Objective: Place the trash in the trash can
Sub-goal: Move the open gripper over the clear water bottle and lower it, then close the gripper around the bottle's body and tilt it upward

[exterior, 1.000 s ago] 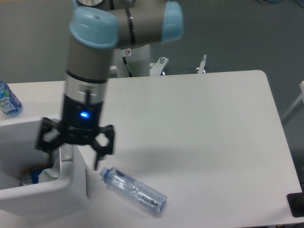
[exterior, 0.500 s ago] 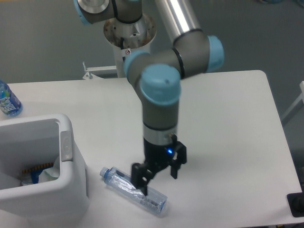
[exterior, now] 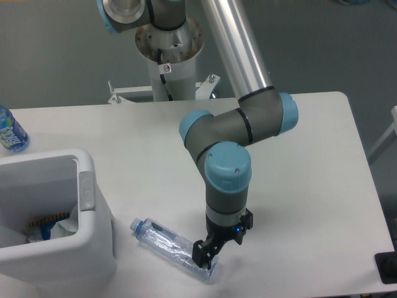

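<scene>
The clear crushed water bottle (exterior: 167, 244) lies on its side on the white table, its pale blue cap (exterior: 134, 225) pointing toward the trash can. My gripper (exterior: 208, 257) is still above the bottle's right end. I see it nearly edge-on and cannot tell how far the jaws are closed. The trash can (exterior: 93, 248), a large white bin with a pale grey tab (exterior: 85, 189), stands at the left edge. A crumpled whitish wrapper (exterior: 62, 228) lies inside it.
A blue-labelled bottle (exterior: 9, 131) stands at the far left behind the bin. The arm's base (exterior: 169, 46) rises behind the table's back edge. A black object (exterior: 388, 267) sits off the table's front right corner.
The gripper swung from above the bin across to the bottle, then shifted right and came down toward the bottle's right end. The bottle has not moved.
</scene>
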Controlling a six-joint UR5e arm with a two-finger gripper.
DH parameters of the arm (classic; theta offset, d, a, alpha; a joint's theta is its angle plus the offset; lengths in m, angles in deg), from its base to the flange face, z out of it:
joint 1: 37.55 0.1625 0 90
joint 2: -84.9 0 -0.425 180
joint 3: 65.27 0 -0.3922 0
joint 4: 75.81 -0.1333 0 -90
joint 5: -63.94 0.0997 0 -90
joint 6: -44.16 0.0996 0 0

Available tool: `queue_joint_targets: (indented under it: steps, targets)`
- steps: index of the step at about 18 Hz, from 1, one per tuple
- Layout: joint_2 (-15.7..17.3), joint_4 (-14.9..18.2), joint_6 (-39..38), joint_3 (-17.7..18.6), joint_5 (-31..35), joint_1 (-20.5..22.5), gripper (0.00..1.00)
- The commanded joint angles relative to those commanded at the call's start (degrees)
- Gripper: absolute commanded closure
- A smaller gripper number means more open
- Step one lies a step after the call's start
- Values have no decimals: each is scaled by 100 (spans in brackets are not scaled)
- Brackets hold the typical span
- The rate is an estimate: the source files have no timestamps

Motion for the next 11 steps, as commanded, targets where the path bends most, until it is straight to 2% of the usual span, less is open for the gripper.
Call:
queue_joint_targets:
  steps: [4, 11]
  targets:
    - [-220, -9, -36, -114, 53, -18, 0]
    - [-404, 70, -36, -202, 80, -88, 0]
